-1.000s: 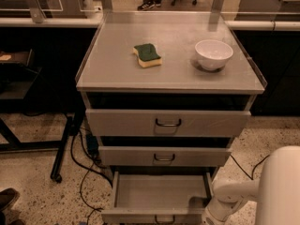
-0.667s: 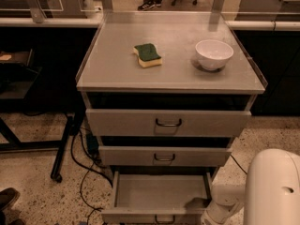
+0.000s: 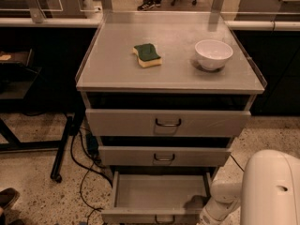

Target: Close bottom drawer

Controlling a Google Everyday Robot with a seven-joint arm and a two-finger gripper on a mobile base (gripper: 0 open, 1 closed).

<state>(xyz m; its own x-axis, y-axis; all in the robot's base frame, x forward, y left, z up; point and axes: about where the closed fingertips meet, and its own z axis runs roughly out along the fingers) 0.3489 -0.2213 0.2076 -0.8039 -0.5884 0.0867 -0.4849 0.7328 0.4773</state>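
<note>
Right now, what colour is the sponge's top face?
Sponge: green, camera view. Gripper at bottom drawer, front right.

No text, label, brand, number or sign can be read here, neither on the round white bowl (image 3: 213, 54) and the green-and-yellow sponge (image 3: 147, 55) on the grey metal desk (image 3: 117, 69) nor on the drawer fronts. The robot's white tool (image 3: 205, 217), at the near right beside the right front corner of the slim grey metal bottom drawer (image 3: 154, 198), bears no readable marking either.
</note>
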